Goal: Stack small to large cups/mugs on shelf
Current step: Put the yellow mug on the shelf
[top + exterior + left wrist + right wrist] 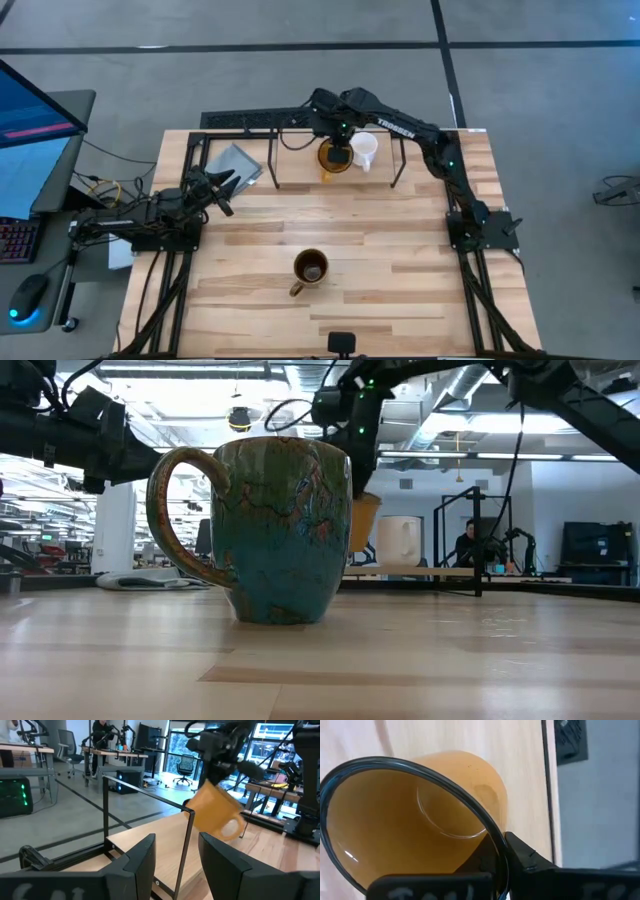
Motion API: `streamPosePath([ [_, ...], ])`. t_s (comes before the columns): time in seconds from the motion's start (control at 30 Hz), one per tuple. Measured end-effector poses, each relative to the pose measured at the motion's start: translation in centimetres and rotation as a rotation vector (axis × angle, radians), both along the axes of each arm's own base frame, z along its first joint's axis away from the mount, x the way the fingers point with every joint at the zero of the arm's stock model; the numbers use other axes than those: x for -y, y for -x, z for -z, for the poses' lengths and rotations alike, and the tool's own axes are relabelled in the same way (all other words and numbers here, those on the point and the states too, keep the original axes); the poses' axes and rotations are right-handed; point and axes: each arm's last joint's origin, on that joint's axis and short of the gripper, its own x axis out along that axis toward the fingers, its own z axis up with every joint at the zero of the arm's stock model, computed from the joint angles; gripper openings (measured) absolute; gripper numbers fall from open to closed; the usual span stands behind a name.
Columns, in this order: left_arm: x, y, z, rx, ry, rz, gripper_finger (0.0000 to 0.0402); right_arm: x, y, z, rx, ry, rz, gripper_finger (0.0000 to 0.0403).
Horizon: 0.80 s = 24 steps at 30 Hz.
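A yellow-orange mug [335,158] hangs tilted over the black rod shelf [275,160] at the table's far middle, with my right gripper [338,140] shut on it from above. Just to its right a small white mug [365,148] stands on the shelf. A large dark glazed mug [310,268] stands upright on the table near the front, handle toward the near-left. My left gripper [225,185] waits at the left edge, pointing level, open with nothing between its fingers [145,860]. My right gripper holds the yellow-orange mug by its rim wall [492,837], with one finger [525,862] outside the wall and the other seemingly inside the mouth. The fingers come from above, pointing steeply down. The mug [215,812] hangs tilted below them, clear of the shelf rods.
A flat black slotted strip [250,120] lies along the far edge, left of the shelf. A grey sheet [235,165] lies at the table's far left. A monitor and keyboard stand off the table's left side. A person [466,540] sits far behind.
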Motion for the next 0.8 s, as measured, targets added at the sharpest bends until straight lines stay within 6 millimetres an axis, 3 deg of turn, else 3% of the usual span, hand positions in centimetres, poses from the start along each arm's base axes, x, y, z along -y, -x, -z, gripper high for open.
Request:
streamPosePath([
  [0.8,0.0,0.0,0.0,0.0,0.0,0.0,0.014,0.33,0.33,0.18,-0.026,-0.01,-0.005,0.0028],
])
